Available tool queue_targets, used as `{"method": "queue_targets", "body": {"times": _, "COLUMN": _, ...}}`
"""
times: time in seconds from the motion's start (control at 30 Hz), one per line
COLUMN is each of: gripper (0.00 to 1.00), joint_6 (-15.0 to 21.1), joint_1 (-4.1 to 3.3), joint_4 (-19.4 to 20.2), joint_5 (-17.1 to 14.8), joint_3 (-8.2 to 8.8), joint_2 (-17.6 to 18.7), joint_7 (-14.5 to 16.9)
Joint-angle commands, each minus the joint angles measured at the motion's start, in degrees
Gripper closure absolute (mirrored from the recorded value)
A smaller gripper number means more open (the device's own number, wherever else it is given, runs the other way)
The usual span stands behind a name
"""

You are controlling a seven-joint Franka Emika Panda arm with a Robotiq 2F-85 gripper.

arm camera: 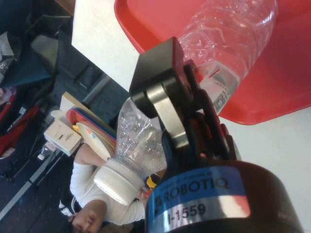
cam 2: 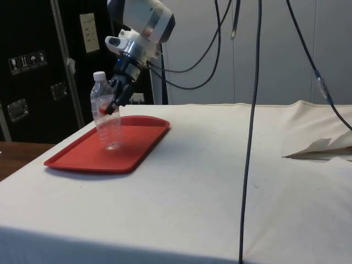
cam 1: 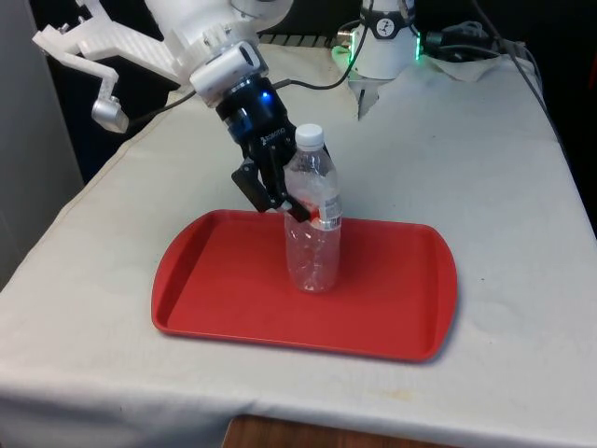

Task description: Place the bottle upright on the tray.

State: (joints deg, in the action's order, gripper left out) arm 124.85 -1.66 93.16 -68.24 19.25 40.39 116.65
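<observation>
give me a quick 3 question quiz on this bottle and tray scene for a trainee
1. True or false: the bottle stands with its base on the red tray.
2. What is the gripper doing? A) hovering apart from the bottle B) shut on the bottle around its middle C) pressing down on the white cap
3. Fill in: the tray lies on a table under a ____ cloth.

Key
1. True. In the front view its base rests on the tray; the side view shows it leaning slightly.
2. B. The fingers close on the bottle at its label, below the cap.
3. White.
</observation>
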Motion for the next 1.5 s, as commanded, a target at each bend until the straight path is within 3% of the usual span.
{"method": "queue_targets", "body": {"times": 0.0, "gripper": 1.0, "joint_6": 0.34, "joint_1": 0.0, "joint_4": 0.0, "joint_5": -0.29, "joint_3": 0.0, "joint_2": 0.0, "joint_7": 0.29}}
{"method": "queue_targets", "body": {"times": 0.6, "gripper": 0.98, "joint_6": -0.17, "joint_1": -0.06, "joint_4": 0.0, "joint_5": -0.11, "joint_3": 0.0, "joint_2": 0.11, "joint_7": 0.06}}
{"method": "queue_targets", "body": {"times": 0.7, "gripper": 0.86, "joint_6": -0.4, "joint_1": 0.0, "joint_4": 0.0, "joint_5": 0.0, "joint_3": 0.0, "joint_2": 0.06, "joint_7": 0.0}}
{"method": "queue_targets", "body": {"times": 0.8, "gripper": 0.67, "joint_6": -0.29, "joint_1": 0.0, "joint_4": -0.06, "joint_5": -0.11, "joint_3": 0.0, "joint_2": 0.17, "joint_7": 0.11}}
{"method": "queue_targets", "body": {"times": 0.97, "gripper": 0.28, "joint_6": -0.34, "joint_1": -0.06, "joint_4": -0.06, "joint_5": -0.11, "joint_3": 0.0, "joint_2": 0.17, "joint_7": 0.06}}
{"method": "queue_targets", "body": {"times": 1.03, "gripper": 0.03, "joint_6": -0.57, "joint_1": 0.0, "joint_4": 0.0, "joint_5": 0.0, "joint_3": 0.0, "joint_2": 0.11, "joint_7": 0.0}}
{"method": "queue_targets", "body": {"times": 1.47, "gripper": 0.0, "joint_6": -0.69, "joint_1": 0.06, "joint_4": 0.0, "joint_5": -0.17, "joint_3": 0.0, "joint_2": 0.23, "joint_7": 0.06}}
